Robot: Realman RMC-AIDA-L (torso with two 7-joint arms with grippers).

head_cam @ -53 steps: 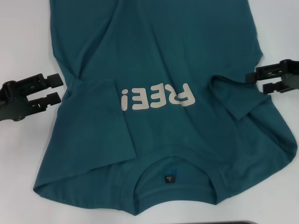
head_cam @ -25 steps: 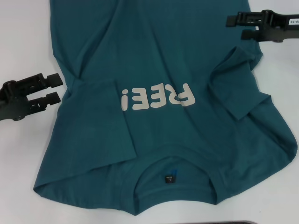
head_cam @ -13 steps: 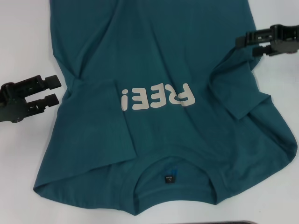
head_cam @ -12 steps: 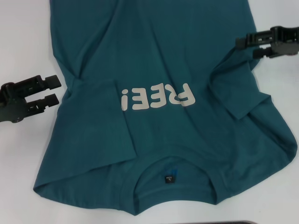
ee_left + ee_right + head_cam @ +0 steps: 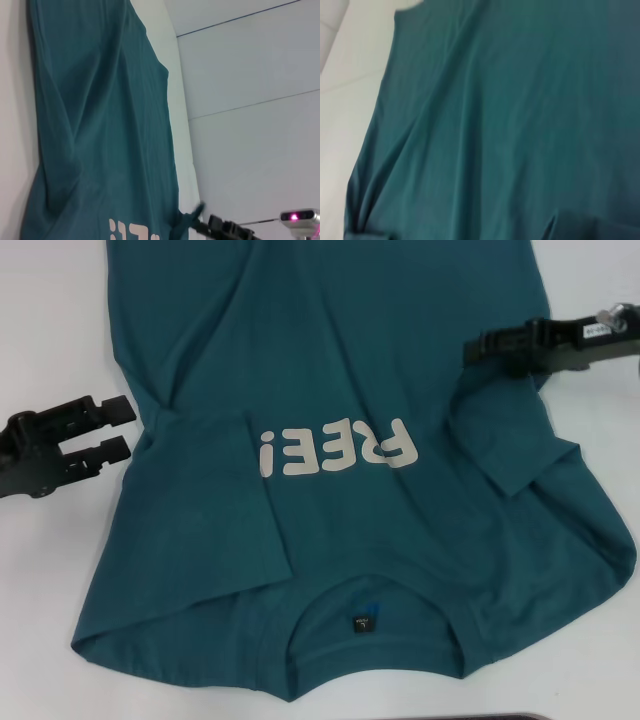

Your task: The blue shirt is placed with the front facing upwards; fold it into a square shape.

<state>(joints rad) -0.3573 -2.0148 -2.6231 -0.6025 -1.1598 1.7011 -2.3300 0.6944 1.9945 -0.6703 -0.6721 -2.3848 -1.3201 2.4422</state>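
Reaching my right gripper (image 5: pixel 478 350) over the blue shirt (image 5: pixel 340 370); sleeves folded, body unfolded; left gripper (image 5: pixel 115 430) parted, idle.

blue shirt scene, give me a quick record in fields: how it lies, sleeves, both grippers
shirt: the blue shirt lies front up on the white table, collar nearest the robot, pale letters on the chest
sleeves: both folded in over the body
left gripper: the left gripper is open, off the cloth, beside the shirt's left edge at sleeve level
right gripper: the right gripper is over the shirt's right side, above the folded sleeve; whether the fingers are open or closed, and any grip on the cloth, unclear
fold: body not yet folded
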